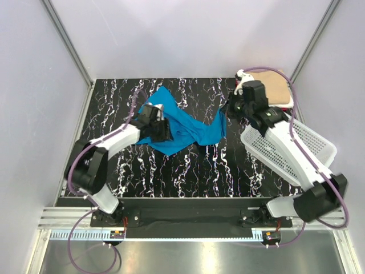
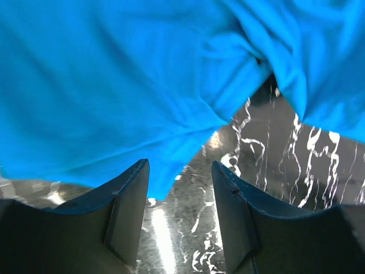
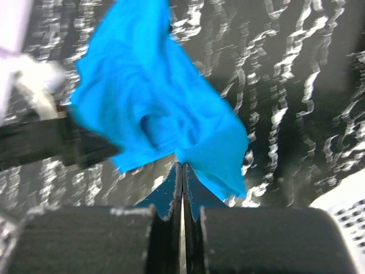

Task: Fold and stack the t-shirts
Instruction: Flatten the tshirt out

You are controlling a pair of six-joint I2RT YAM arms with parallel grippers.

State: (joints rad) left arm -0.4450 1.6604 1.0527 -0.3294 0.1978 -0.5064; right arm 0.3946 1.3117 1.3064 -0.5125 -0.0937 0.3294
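A turquoise-blue t-shirt [image 1: 182, 127] lies crumpled across the middle of the black marbled table. My right gripper [image 1: 228, 108] is shut on the shirt's right edge and holds that part lifted; in the right wrist view the cloth [image 3: 154, 108] hangs from the closed fingertips. My left gripper [image 1: 161, 130] is open at the shirt's left part; in the left wrist view the shirt [image 2: 125, 85] lies just beyond the spread fingers [image 2: 128, 205], with bare table between them. A folded tan t-shirt [image 1: 278, 90] lies at the back right, with red and white edges beneath it.
A white perforated plastic basket [image 1: 319, 142] stands at the right edge, partly under my right arm. White walls with metal posts enclose the table at the back and sides. Bare table [image 1: 194, 171] lies in front of the blue shirt.
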